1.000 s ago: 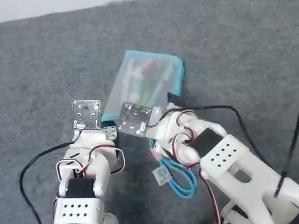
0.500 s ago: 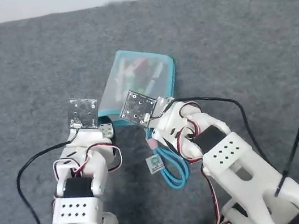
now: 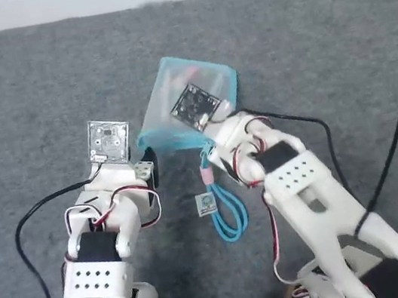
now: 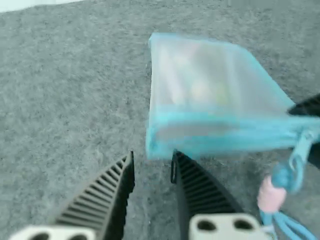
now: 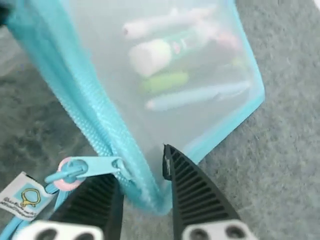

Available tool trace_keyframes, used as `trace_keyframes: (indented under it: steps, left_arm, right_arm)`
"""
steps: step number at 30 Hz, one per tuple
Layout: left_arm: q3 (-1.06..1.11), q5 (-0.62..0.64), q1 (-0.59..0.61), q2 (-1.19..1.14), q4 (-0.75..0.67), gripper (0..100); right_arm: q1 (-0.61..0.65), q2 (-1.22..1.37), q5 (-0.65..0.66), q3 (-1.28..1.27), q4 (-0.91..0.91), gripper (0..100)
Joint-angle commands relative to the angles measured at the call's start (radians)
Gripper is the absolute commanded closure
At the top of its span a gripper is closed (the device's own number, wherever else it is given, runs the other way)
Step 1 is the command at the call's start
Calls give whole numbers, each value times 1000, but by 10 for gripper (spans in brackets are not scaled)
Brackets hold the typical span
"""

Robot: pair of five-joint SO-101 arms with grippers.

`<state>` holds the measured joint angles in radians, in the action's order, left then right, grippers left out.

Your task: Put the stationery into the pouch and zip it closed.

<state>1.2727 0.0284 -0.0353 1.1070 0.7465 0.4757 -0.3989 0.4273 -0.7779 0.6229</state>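
Note:
A translucent turquoise pouch (image 3: 175, 99) stands tipped up on the grey mat, with pens and other stationery (image 5: 170, 55) visible inside it. My right gripper (image 5: 140, 170) is shut on the pouch's (image 5: 165, 100) zipper-end corner, beside the zipper pull (image 5: 87, 167). A blue strap loop (image 3: 227, 217) with a pink bead (image 3: 207, 172) and a small tag (image 3: 206, 204) trails from that pull. My left gripper (image 4: 152, 157) is open, its tips just short of the other lower corner of the pouch (image 4: 215, 100). Neither finger touches it.
Grey carpet-like mat (image 3: 334, 42) covers the table, with free room on all sides of the pouch. A black cable (image 3: 391, 155) runs beside the right arm (image 3: 296, 179), and another loops by the left arm (image 3: 106, 233).
The right gripper has pushed forward and the pouch has turned and tipped up with it. The strap loop followed. The left arm has risen a little.

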Motion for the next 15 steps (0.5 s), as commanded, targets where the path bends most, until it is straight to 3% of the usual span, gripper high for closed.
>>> trace_keyframes:
  steps: [1,7,11,15]
  left_arm:
    - [-62,-11,2,18,9,880]
    - [-44,-55,-18,259,153,878]
    - [22,-98,-137,324,176,865]
    - [38,-101,-270,279,176,769]
  right_arm:
    - [-50,51,-69,94,15,993]
    - [-74,93,-124,157,27,993]
    - [-62,51,-166,210,142,993]
    - [-19,-36,-170,213,213,993]
